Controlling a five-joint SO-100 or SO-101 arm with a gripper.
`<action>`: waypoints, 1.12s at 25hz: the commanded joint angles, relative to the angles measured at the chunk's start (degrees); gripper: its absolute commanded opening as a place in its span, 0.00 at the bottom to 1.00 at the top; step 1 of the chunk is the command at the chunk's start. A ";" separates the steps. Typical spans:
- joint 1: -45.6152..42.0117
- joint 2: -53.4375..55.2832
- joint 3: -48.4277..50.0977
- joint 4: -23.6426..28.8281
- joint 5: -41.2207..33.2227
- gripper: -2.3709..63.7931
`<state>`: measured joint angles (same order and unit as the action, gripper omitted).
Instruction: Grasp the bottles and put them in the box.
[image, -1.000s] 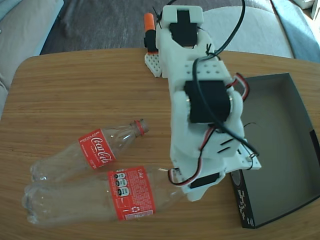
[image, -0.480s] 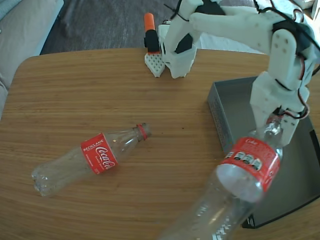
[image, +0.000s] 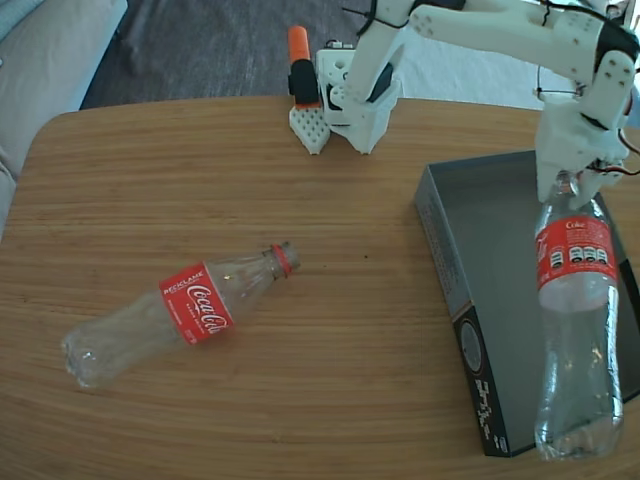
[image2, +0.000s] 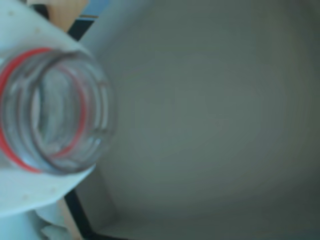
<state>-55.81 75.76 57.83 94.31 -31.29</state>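
One clear Coca-Cola bottle (image: 180, 315) with a red label lies on its side on the wooden table, left of centre, its open neck pointing right. A second bottle (image: 575, 300) is held lengthwise over the right part of the box (image: 446, 250), a shallow tray that is grey inside with a black printed side. My white gripper (image: 568, 183) is shut on this bottle's neck. The wrist view looks down the bottle mouth (image2: 50, 110) and its red ring, with the box's grey floor (image2: 210, 115) beneath.
An orange-topped piece (image: 298, 50) on a white perforated foot stands at the table's back edge beside the arm's base (image: 355, 95). A pale cushion (image: 45, 50) lies beyond the table's left corner. The box reaches close to the table's right edge.
The arm swung from the front centre of the table to the right, lifting one bottle away from the other. That bottle is now held lengthwise over the box.
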 joint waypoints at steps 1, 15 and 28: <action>-0.26 4.48 0.79 3.78 -4.83 0.03; 1.58 5.98 9.76 3.87 -17.58 0.03; 1.14 20.39 28.30 3.08 -21.53 0.03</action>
<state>-54.58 92.20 86.31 94.31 -52.65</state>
